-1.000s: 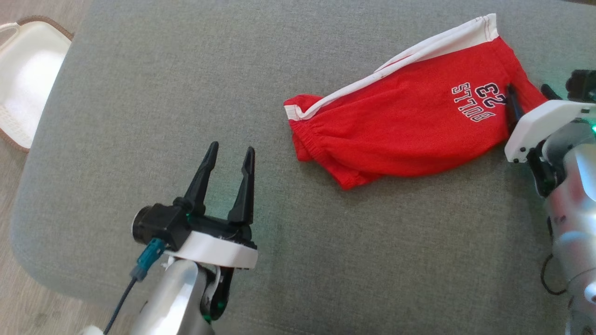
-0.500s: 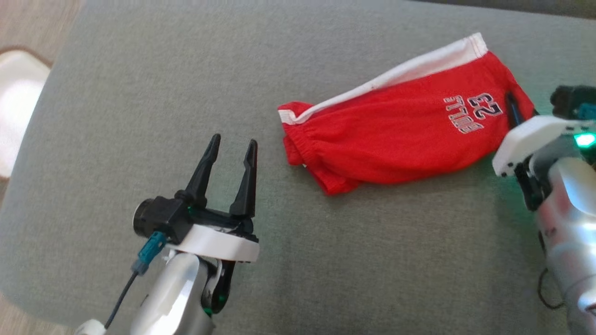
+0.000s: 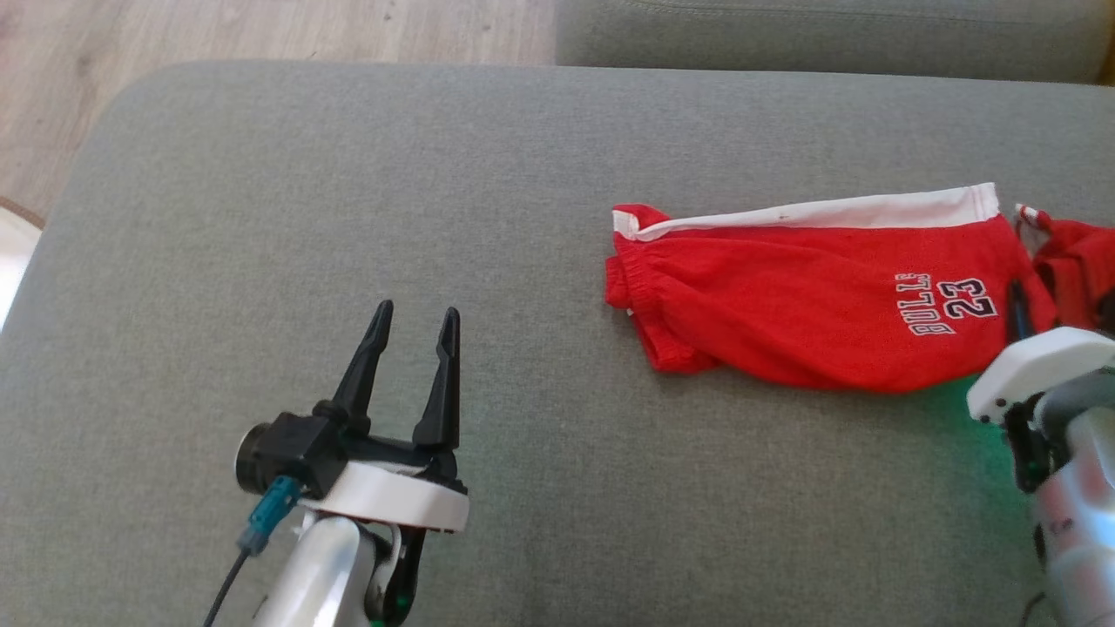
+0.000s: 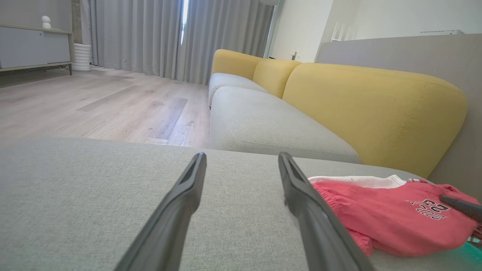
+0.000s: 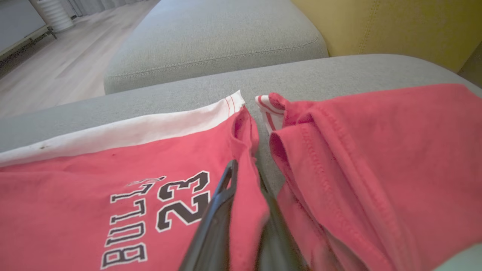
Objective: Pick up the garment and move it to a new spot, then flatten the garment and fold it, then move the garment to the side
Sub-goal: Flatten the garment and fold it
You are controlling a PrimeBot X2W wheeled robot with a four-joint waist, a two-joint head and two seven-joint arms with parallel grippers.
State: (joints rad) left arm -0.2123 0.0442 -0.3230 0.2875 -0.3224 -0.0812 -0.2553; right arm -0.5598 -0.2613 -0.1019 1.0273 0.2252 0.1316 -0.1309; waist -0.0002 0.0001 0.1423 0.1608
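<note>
Right gripper [image 3: 1017,306] has snapped shut: a second ago its fingers stood apart either side of the leg hem, now they pinch a fold of red cloth beside the "23", plain in the wrist view [image 5: 244,178]. The shorts [image 3: 810,322] lie on the right half of the grey cushion [image 3: 348,174], waistband to the left, white stripe along the far edge, hem at the right in the grip. The head camera has swung and the whole picture has shifted, so the shorts now run almost level across it where they slanted before, and the floor [image 3: 261,35] and a second cushion [image 3: 827,35] show at the far side. New at the right edge, just past the pinched hem: a separate red garment, bunched, with a narrow strip of cushion between the two. Left gripper [image 3: 417,310] unchanged, fingers wide with nothing between them, poised over bare cushion at near left, well apart from the waistband
</note>
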